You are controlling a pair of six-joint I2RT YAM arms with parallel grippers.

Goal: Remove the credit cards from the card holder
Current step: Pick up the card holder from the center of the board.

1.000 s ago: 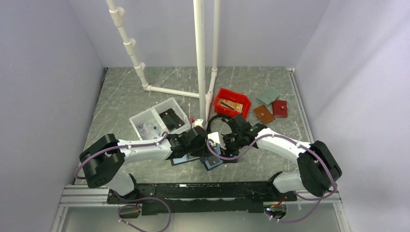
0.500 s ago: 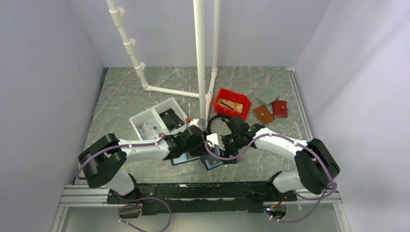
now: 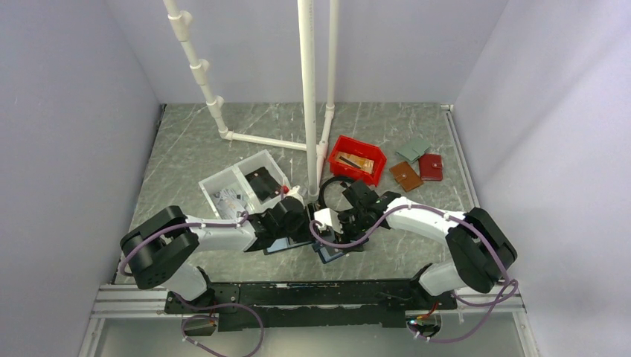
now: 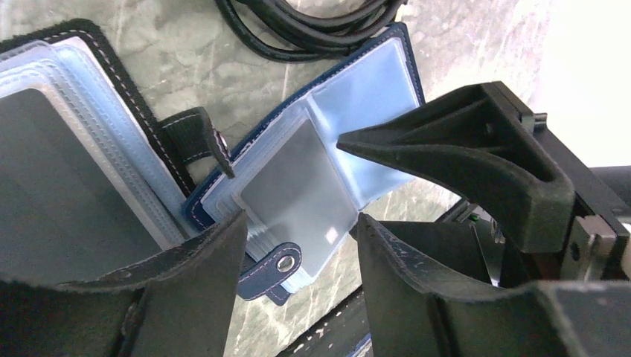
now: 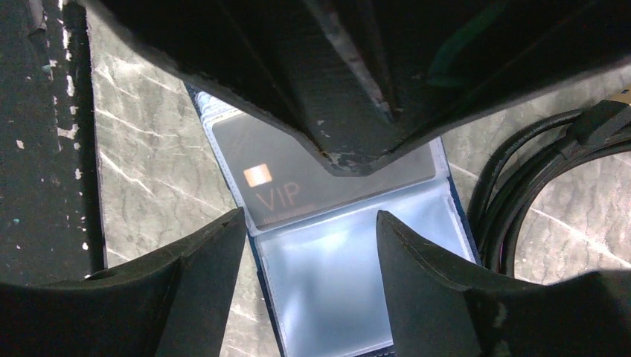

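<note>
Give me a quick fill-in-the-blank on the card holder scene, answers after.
1. The navy card holder lies ___ on the table.
2. The card in its sleeve is printed ___.
3. The cable beside the holder is ___.
4. The left gripper and right gripper hover over it with jaws ___.
Missing words: open; VIP; black; open.

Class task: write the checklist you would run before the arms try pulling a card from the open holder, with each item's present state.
1. Holder open, lying on the table: ok.
2. Card visible in a sleeve: ok.
3. Left gripper open over holder: ok.
4. Right gripper open over holder: ok.
5. Card gripped: not ok, neither gripper holds it.
6. Cable clear of holder: cannot tell.
</note>
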